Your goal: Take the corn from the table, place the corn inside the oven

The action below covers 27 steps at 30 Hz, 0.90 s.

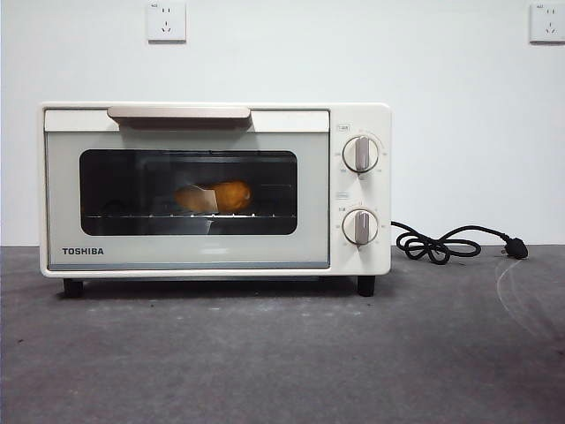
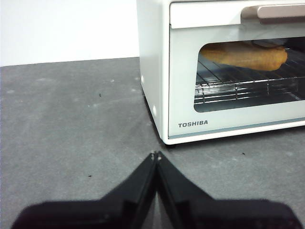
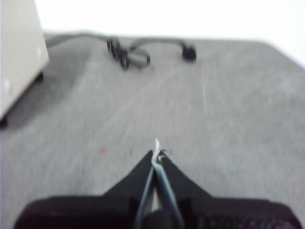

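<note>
The corn (image 1: 214, 196) lies on the wire rack inside the cream-white oven (image 1: 216, 190), seen through the dark glass of the closed door. In the left wrist view the corn (image 2: 245, 56) shows behind the same window of the oven (image 2: 219, 71). My left gripper (image 2: 156, 155) is shut and empty, low over the table (image 2: 71, 119) off the oven's front left corner. Away on the oven's other side, over bare table (image 3: 214, 109), my right gripper (image 3: 157, 151) is shut with nothing in it. Neither arm shows in the front view.
The oven's black cord (image 1: 441, 243) coils on the table to the right, its plug (image 1: 516, 249) at the end; the cord (image 3: 128, 52) also shows in the right wrist view. Two wall sockets (image 1: 166, 21) hang on the white wall behind.
</note>
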Each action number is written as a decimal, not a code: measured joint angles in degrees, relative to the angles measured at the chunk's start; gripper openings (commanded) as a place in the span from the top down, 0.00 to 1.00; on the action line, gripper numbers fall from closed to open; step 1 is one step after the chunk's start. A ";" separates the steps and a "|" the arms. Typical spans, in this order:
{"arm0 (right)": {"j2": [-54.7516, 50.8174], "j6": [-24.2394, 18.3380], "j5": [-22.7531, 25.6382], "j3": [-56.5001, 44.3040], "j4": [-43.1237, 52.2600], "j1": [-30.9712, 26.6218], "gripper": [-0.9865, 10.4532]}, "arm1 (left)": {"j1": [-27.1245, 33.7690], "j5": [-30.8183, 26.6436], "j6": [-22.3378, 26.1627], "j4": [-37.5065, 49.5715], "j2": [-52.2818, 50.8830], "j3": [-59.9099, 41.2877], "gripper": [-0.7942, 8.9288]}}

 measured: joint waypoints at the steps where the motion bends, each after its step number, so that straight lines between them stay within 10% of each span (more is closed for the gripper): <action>1: -0.22 0.04 0.04 0.00 0.02 0.00 0.91 | 0.00 0.00 0.00 0.00 0.00 0.00 0.92; 27: -0.20 0.68 0.02 0.02 0.04 0.00 0.91 | 0.00 0.00 0.00 0.00 0.00 0.00 0.92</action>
